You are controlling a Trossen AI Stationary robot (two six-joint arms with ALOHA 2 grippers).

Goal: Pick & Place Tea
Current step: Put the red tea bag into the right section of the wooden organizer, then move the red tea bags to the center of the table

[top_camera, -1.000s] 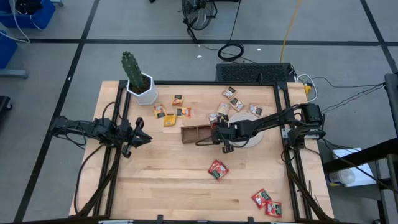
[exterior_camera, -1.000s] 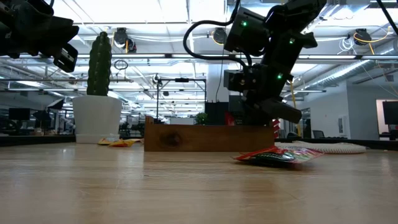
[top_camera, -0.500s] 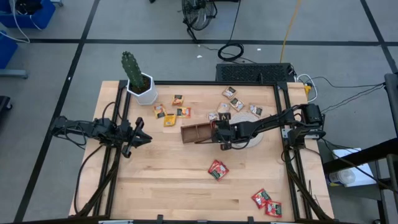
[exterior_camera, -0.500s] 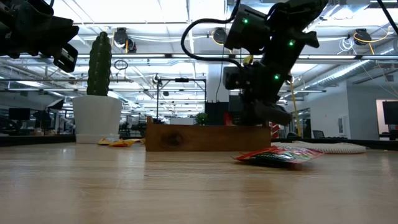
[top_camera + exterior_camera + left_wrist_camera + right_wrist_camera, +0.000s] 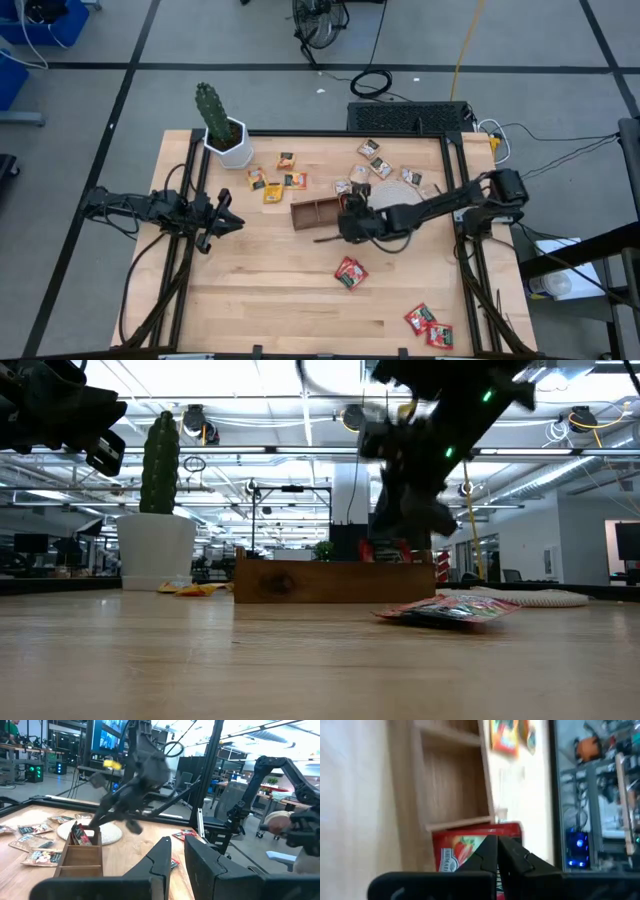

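While L fingers (image 5: 175, 865) idle nearly together, R fingers (image 5: 497, 855) pressed together above tray (image 5: 452, 785).

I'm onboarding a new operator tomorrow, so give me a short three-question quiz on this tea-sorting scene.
1. True or false: the right claw is open.
2. Which claw is nearer the brown three-compartment wooden tray? A) left B) right
3. Fill in: the square tea sachet standing in the tray's end compartment is ___.
Key: 1 false, it is shut. 2 B; the left claw waits at the table's left edge. 3 red.
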